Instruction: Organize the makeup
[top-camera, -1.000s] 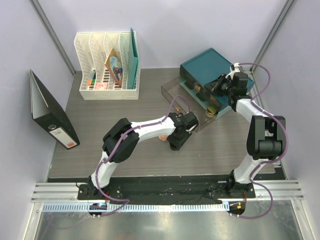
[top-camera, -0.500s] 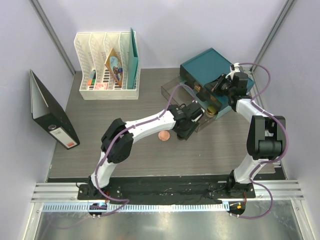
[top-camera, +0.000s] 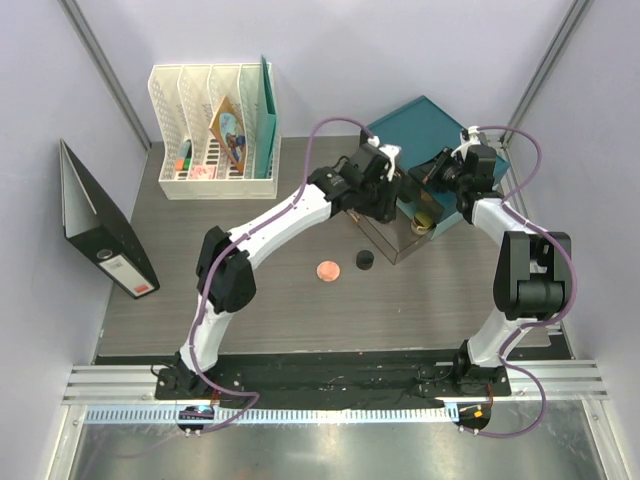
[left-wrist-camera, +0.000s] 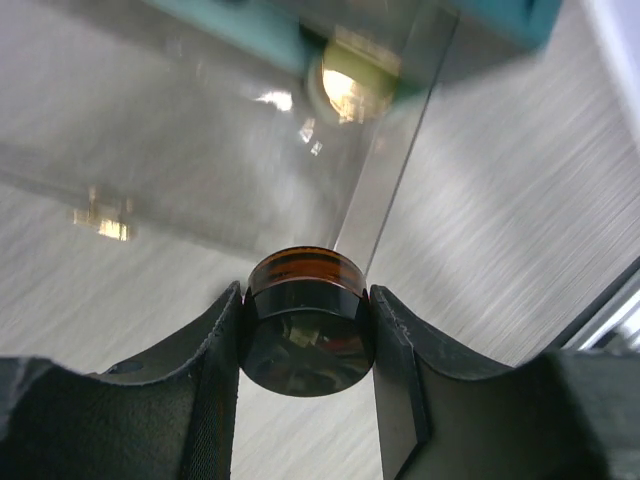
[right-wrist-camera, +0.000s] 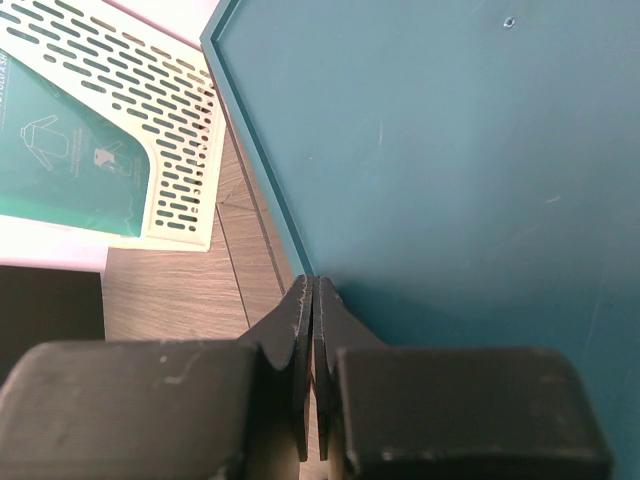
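My left gripper is shut on a black pot with an amber band and holds it over the clear tray, whose wall also shows in the left wrist view. A gold jar sits in that tray and shows through the clear wall. A second black pot and the coral round compact lie on the table in front of the tray. My right gripper is shut, its closed tips at the edge of the teal box. The other makeup is out of view.
The teal box stands behind the tray at the back right. A white file rack with papers and small stationery stands at the back left. A black binder leans at the left wall.
My left gripper has risen from the table beside the coral compact and swung back-right over the clear tray with a black pot in it. The right arm has not moved.
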